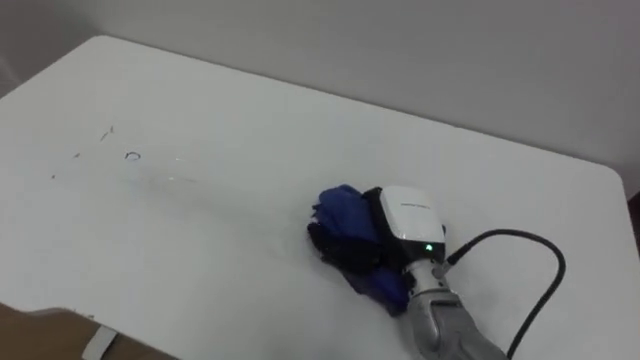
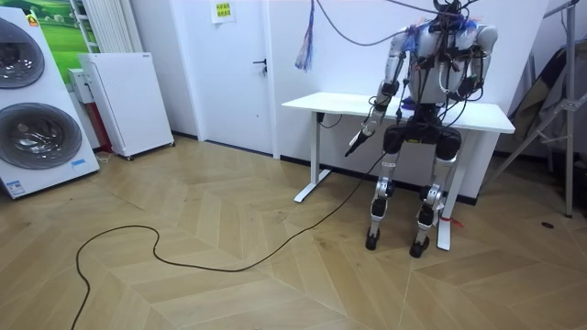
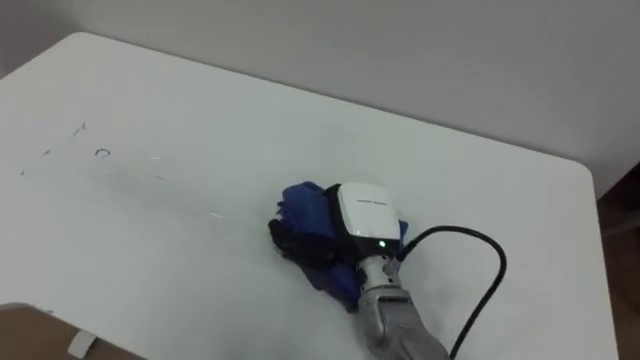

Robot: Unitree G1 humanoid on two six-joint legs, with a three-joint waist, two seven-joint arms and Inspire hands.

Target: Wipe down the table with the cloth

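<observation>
A crumpled dark blue cloth [image 1: 340,215] lies on the white table [image 1: 200,100], right of its middle. My right hand [image 1: 410,215] rests on top of the cloth, its dark fingers curled down into the folds and its white back facing up. Faint pen marks [image 1: 132,155] show on the tabletop far to the left of the cloth. In the room view I stand at the table's long front edge, and my left hand [image 2: 357,143] hangs below the tabletop on the room view's left with its fingers relaxed.
The table's far edge meets a plain wall, and its right edge [image 1: 620,190] lies close to my arm. In the room view, washing machines [image 2: 32,119] and a white cabinet [image 2: 124,101] stand far off on the left.
</observation>
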